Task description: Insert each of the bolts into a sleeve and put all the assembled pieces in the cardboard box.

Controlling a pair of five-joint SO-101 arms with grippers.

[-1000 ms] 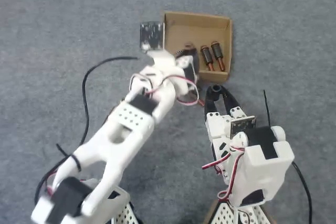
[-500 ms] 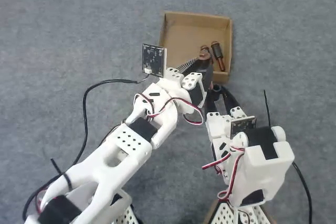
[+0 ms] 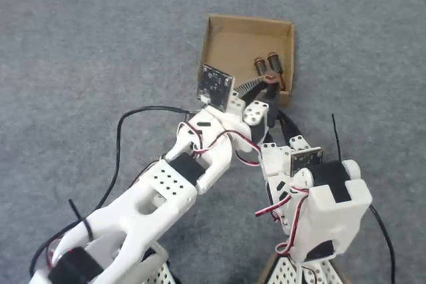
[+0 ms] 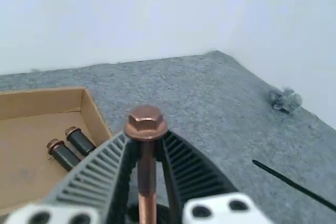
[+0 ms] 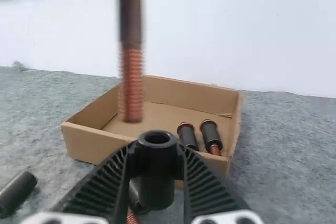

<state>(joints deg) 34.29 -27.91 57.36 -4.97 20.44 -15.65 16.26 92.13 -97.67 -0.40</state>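
Note:
My left gripper (image 3: 265, 91) (image 4: 146, 142) is shut on a copper bolt (image 4: 146, 129), held upright with its hex head up. In the right wrist view that bolt (image 5: 130, 72) hangs threaded end down, just above and slightly to one side of an upright black sleeve (image 5: 156, 167). My right gripper (image 5: 156, 153) (image 3: 279, 123) is shut on that sleeve, close to the near wall of the cardboard box (image 3: 234, 44). Two assembled pieces (image 3: 267, 66) (image 5: 198, 135) (image 4: 71, 147) lie side by side in the box.
A loose black sleeve (image 5: 16, 192) lies on the grey carpet beside my right gripper. A black cable (image 3: 123, 131) trails from the left arm over the carpet. A pale wall stands behind the box.
The left arm has swung the bolt away from over the box and toward the right gripper, ending above the held sleeve. The right arm has stayed put.

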